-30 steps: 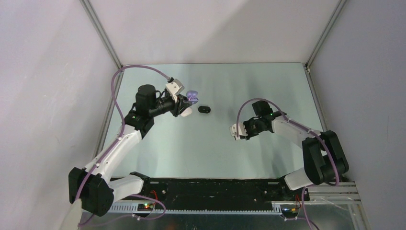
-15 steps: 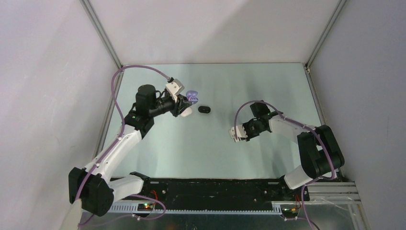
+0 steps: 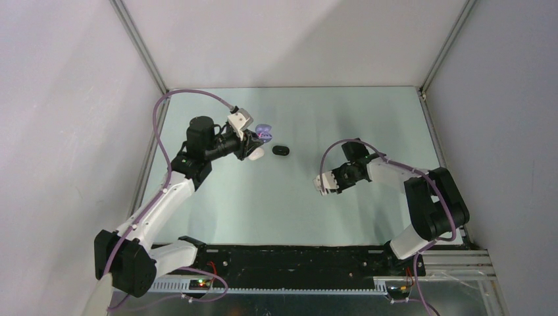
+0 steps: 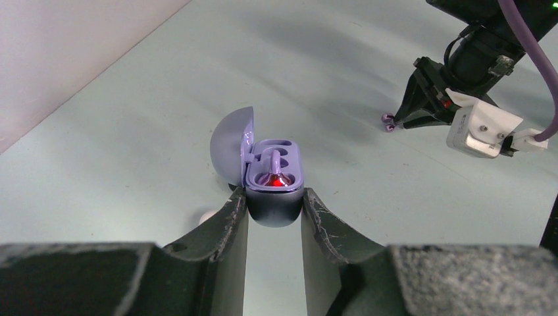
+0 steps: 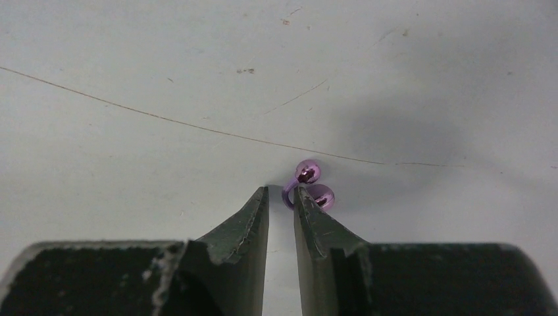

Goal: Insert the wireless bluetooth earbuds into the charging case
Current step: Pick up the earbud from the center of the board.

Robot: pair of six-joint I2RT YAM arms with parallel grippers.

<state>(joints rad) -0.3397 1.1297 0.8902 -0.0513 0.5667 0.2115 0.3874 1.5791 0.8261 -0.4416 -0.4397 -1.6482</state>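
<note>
The left gripper [image 4: 273, 197] pinches the open lavender case [image 4: 270, 171]; to its right a black case [image 3: 280, 150], then the right gripper [image 5: 281, 191], tips nearly together at a lavender earbud [image 5: 308, 172], hold unclear, on the pale-green table [image 3: 263, 210].

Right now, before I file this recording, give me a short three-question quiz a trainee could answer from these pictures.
1. True or false: the lid of the case gripped by the left end effector is shut.
2. Pick one. The lavender earbud outside the case lies:
A. inside the case
B. on the table at the tips of the right end effector
C. beside the left arm's base
3. Fill in: the small oval thing lying on the table just beyond the left end effector is ____ in colour.

Key: 1 false, the lid stands open. 2 B. 3 black.
</note>
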